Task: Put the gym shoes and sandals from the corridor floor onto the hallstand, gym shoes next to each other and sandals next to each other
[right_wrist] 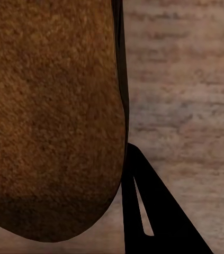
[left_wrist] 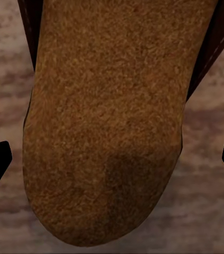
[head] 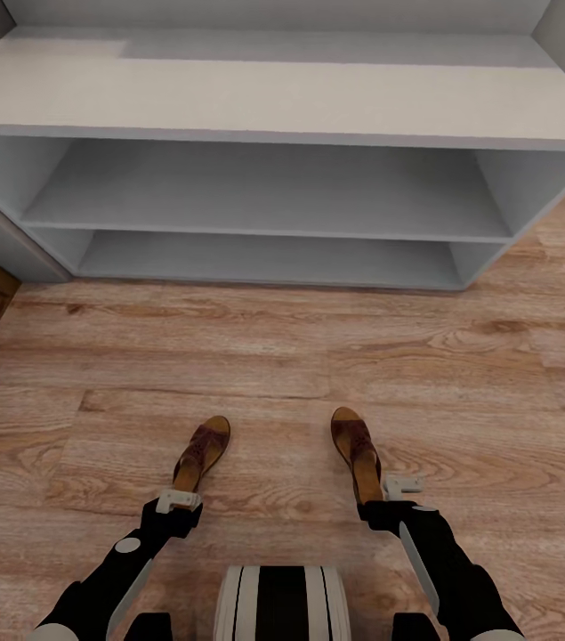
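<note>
The left claw is spread wide over the heel of the left sandal, fingers clear on both sides. The right claw sits at the right sandal; I cannot tell its state. Both sandals lie on the floor, well short of the rack.

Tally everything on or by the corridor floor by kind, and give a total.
Sandals: 2, a left sandal and a right sandal
Hallstands: 1
Robot tools: 2, the left tool and the right tool
Total: 5
</note>
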Motion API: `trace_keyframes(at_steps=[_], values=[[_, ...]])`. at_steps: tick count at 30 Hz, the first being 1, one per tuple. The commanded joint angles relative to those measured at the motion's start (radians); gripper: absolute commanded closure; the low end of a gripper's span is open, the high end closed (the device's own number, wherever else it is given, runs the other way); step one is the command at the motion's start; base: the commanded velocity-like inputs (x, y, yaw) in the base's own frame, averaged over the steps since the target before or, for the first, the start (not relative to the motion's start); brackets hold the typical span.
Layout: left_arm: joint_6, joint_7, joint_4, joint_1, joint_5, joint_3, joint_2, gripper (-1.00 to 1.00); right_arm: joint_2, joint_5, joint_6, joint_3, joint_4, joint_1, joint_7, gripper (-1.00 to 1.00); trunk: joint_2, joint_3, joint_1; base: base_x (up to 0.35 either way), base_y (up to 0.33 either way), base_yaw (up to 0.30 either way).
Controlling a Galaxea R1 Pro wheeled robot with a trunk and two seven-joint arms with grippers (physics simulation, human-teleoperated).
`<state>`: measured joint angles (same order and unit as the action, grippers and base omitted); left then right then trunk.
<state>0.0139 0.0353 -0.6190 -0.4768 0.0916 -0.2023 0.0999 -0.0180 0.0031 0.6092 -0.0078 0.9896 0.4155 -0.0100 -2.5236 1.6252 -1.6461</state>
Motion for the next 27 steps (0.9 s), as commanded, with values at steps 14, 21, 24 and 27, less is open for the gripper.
trace_keyframes(at_steps=[14, 21, 24, 27], values=[[0.001, 0.000, -0.001, 0.000, 0.010, -0.004, 0.001, -1.00, 0.000, -0.003, 0.006, -0.001, 0.001, 0.000, 0.001, 1.00, 0.000, 0.002, 0.000, 0.002, 0.000, 0.000], [0.001, -0.001, -0.001, 0.000, 0.010, -0.005, 0.001, -1.00, 0.000, -0.003, 0.006, -0.001, 0.001, 0.000, 0.000, 1.00, 0.000, 0.002, 0.000, 0.011, 0.000, 0.000], [0.001, -0.001, -0.001, 0.000, 0.011, -0.005, 0.001, -1.00, 0.000, -0.003, 0.006, -0.001, 0.001, 0.000, 0.001, 1.00, 0.000, 0.002, 0.000, 0.001, 0.000, 0.000], [0.002, -0.001, 0.000, 0.000, 0.011, -0.004, 0.001, 1.00, 0.000, -0.003, 0.006, -0.001, 0.001, 0.000, 0.000, 1.00, 0.000, 0.002, 0.000, 0.000, 0.000, 0.000]])
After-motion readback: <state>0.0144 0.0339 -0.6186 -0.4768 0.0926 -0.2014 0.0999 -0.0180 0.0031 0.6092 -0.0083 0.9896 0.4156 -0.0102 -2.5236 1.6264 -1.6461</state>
